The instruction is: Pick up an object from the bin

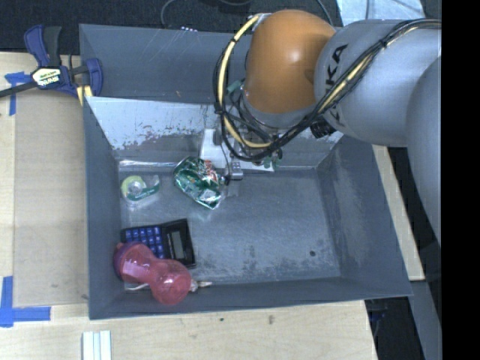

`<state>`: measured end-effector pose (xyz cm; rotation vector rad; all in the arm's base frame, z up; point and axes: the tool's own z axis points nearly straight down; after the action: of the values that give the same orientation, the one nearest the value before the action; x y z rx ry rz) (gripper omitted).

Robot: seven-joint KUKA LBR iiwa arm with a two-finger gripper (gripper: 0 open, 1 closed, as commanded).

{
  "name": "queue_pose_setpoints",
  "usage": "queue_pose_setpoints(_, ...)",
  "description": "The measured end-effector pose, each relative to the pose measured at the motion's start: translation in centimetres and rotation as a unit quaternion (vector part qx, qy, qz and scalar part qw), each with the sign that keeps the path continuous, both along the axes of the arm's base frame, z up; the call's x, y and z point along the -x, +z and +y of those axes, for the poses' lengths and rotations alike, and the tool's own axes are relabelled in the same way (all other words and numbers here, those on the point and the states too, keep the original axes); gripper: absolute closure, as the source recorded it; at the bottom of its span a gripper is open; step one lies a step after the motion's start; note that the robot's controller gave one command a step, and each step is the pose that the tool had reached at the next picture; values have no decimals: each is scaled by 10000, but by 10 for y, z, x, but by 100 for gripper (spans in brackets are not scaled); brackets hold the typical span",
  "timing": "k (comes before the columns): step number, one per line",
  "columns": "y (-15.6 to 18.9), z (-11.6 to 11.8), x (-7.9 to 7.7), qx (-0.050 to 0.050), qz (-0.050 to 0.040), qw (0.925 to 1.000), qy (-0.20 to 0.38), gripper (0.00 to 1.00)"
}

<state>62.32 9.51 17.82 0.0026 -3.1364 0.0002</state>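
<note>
Toward ten o'clock on the floor of the bin (300,223), the gripper (227,169) hangs just beside a crumpled green-and-white packet (199,183), whether its jaws are apart cannot be told, so the reach seems in hand and the next move calls for closing squarely on it.

In bin (300,223): crumpled packet (197,183) near back wall, left of centre; gripper (227,171) at its right side. Tape roll (139,187) left of packet, near left wall. Calculator (161,240) in front of roll. Toy (154,272) in front-left corner, overlapping calculator's front edge.
</note>
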Motion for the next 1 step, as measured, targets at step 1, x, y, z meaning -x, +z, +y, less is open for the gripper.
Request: queue_pose_setpoints(1,5,0,-2,-5,-42,10000,-6,0)
